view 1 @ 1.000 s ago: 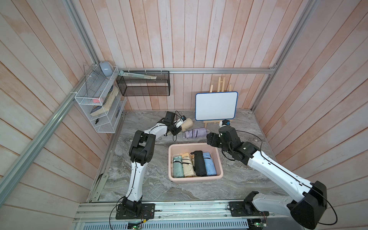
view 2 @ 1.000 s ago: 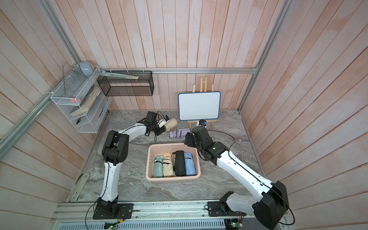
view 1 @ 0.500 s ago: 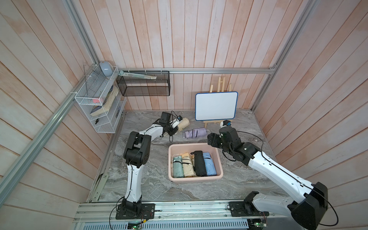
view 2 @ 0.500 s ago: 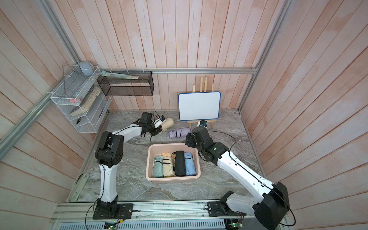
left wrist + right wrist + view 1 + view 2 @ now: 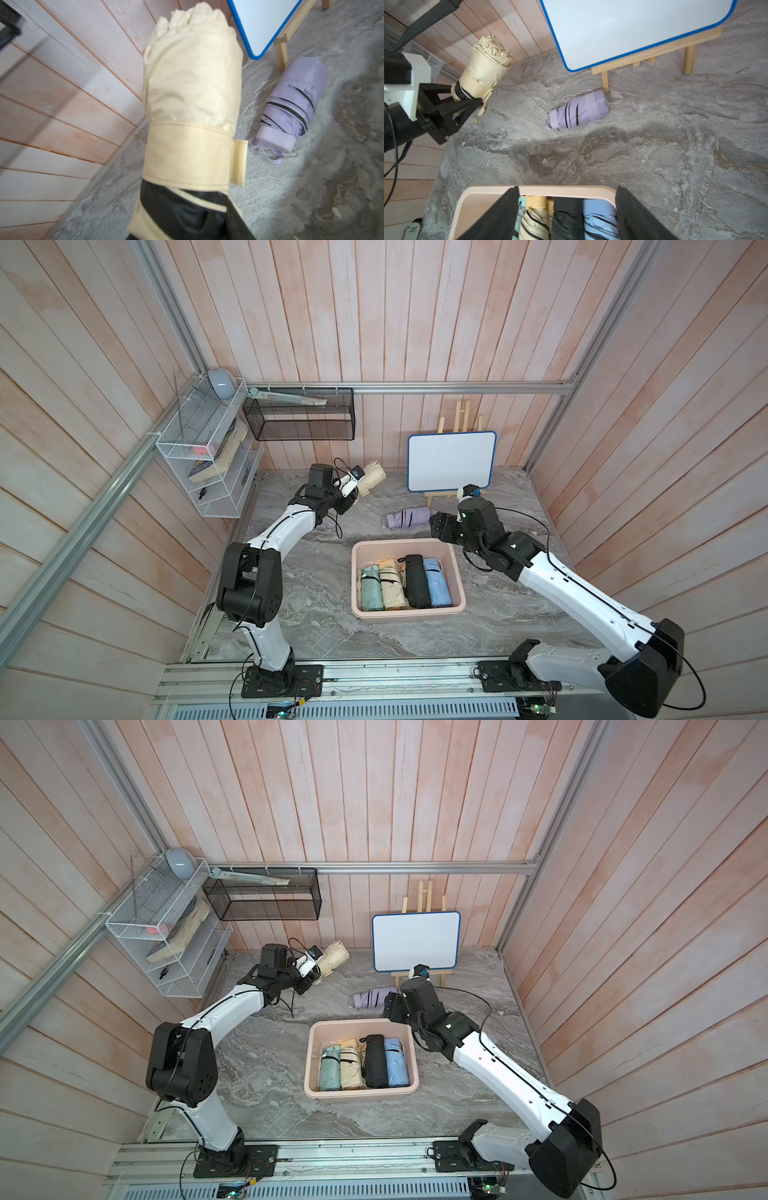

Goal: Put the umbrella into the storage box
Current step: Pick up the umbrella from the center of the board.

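Observation:
My left gripper (image 5: pixel 352 494) is shut on the lower end of a cream folded umbrella (image 5: pixel 371 479), holding it above the table near the back wall. The umbrella fills the left wrist view (image 5: pixel 193 93) and hides the jaws there; the right wrist view shows the black fingers (image 5: pixel 467 104) clamped on it. A lilac umbrella (image 5: pixel 407 517) lies on the table in front of the easel. The pale pink storage box (image 5: pixel 407 613) holds several folded umbrellas side by side. My right gripper (image 5: pixel 566 209) stands open and empty above the box's back rim (image 5: pixel 562 190).
A whiteboard on a wooden easel (image 5: pixel 452 462) stands at the back of the table. A black mesh basket (image 5: pixel 299 418) and a white wire rack (image 5: pixel 208 456) hang on the walls at the back left. Wooden walls close in three sides.
The left arm has carried the cream umbrella leftward and toward the back wall. The right gripper has stayed over the box's back rim, with its jaws slightly wider.

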You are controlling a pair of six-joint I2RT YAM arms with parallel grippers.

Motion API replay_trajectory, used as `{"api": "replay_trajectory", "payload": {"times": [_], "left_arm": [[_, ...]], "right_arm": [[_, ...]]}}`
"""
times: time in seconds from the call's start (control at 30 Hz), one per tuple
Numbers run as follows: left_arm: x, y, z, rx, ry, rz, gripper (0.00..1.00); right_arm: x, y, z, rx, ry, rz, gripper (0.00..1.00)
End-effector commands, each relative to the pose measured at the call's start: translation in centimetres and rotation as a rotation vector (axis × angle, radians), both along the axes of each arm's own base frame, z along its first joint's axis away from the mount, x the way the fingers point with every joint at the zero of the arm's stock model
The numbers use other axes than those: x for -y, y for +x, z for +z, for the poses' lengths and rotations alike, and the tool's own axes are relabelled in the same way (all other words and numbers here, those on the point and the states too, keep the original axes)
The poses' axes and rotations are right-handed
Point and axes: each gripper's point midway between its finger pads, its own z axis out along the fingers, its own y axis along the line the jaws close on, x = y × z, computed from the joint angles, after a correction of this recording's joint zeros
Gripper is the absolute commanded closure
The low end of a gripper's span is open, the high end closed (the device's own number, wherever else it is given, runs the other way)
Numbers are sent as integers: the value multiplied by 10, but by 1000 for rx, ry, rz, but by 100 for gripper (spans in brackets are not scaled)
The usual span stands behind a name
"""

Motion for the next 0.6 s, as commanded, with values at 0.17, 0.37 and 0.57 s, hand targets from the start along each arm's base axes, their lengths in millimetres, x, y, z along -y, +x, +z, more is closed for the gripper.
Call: {"api": "replay_trajectory", "payload": {"times": [0.17, 0.37, 0.57], "left_arm": [[9, -55, 57, 166, -27, -144, 100], [14, -98, 64, 246, 37, -244, 100], [30, -131, 66, 318, 82, -333, 100]], "right_arm": [[-33, -5, 27, -31, 55, 175, 20], [-61, -9, 44, -61, 128, 292, 19], [-89, -8, 53, -87, 205, 401, 17]]}}
